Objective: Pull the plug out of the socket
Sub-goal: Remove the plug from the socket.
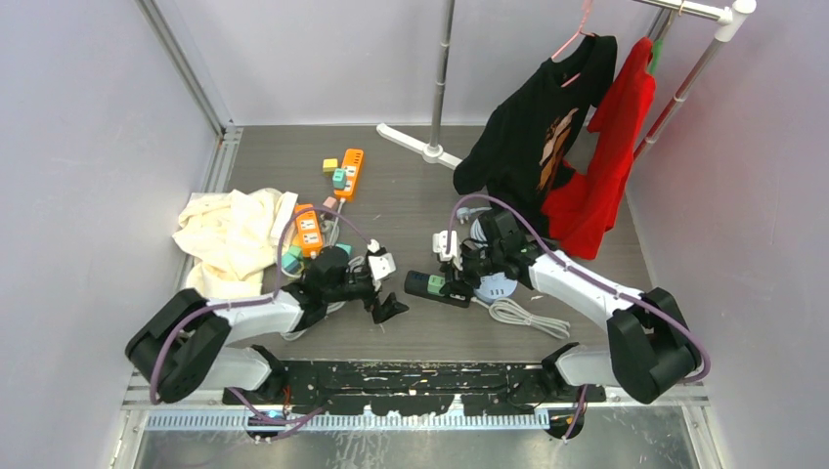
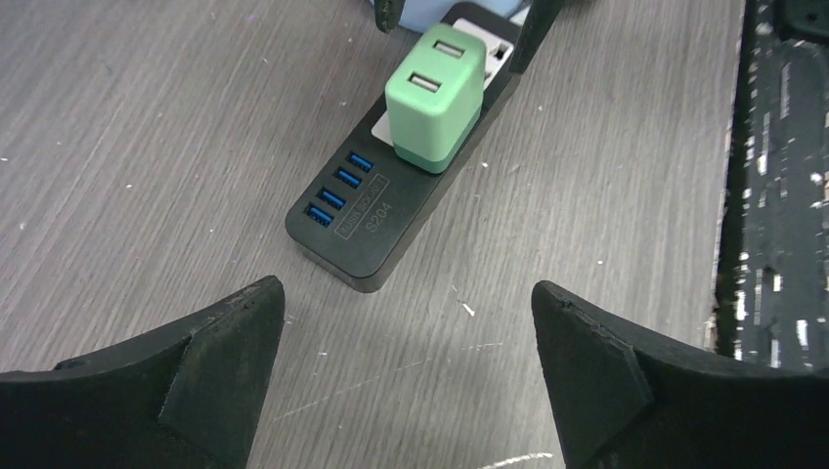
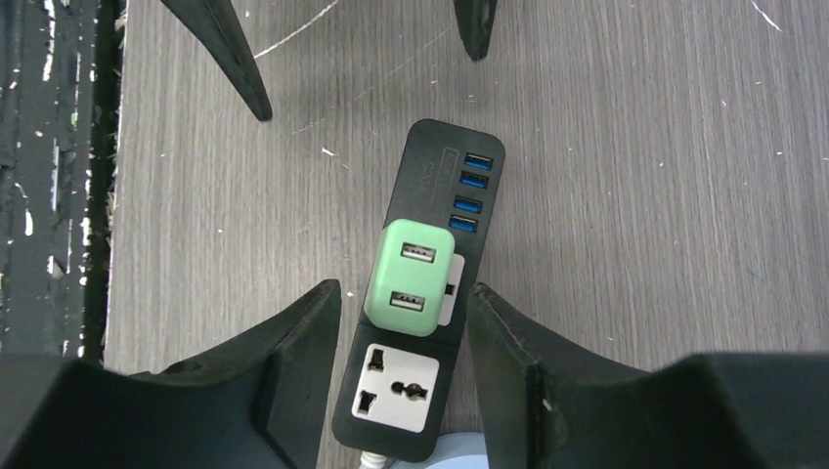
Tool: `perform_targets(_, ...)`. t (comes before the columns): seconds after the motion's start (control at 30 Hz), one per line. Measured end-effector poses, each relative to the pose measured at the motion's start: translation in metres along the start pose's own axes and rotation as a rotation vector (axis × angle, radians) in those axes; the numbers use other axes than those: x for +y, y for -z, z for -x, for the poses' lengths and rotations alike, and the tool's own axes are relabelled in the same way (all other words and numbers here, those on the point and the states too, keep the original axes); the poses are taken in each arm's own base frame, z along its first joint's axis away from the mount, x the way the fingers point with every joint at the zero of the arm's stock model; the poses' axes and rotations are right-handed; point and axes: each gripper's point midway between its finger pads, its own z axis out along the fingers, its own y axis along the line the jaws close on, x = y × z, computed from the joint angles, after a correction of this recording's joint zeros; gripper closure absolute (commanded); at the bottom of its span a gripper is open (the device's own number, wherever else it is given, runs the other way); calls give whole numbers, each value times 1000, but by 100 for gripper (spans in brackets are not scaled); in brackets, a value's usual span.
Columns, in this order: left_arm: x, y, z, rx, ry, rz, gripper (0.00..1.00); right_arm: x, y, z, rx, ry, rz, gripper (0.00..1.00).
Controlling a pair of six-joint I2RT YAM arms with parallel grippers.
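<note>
Green plug [image 3: 410,278], seated in the black socket strip [image 3: 435,161], sits right between the right fingers [image 3: 293,342]. One finger stands on each side of it, spread apart and straddling the strip. Bare strip shows between the plug and one finger; the other sits very close, and I can't tell if it touches. Nothing is clamped. Deeper between those fingers is a free white outlet face [image 3: 395,386]. Out past the fingertips, four blue USB ports [image 3: 467,191] run toward the strip's far end.

Over to the left fingers [image 2: 220,337]: wide apart, holding nothing, above the grey wood-grain counter [image 2: 147,147]. The strip's USB end lies just ahead of their tips, lined up with the gap but not inside it. The plug stands farther out along the strip, its two slots facing up. The two pairs of fingers face each other along the strip, with the plug at the right pair.
</note>
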Motion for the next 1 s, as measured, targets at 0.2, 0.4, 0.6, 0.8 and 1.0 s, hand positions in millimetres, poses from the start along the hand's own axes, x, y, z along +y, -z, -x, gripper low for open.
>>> perform_targets(0.2, 10, -21, -12, 39, -34, -22, 8, -2, -10, -4, 4, 11, -2, 50)
perform_targets(0.4, 16, -44, -16, 30, -50, -62, 12, 3, -21, -9, 10, 24, 22, 67)
perform_targets(0.6, 12, -60, -27, 31, -39, -117, 18, 3, -22, -8, 6, 30, 23, 90)
perform_targets(0.8, 5, -68, -35, 27, -34, -168, 25, 11, -22, -6, -8, 48, 63, 95)
perform_targets(1.0, -6, -79, -34, 3, -48, -217, 49, 16, -22, -5, -18, 55, 90, 99)
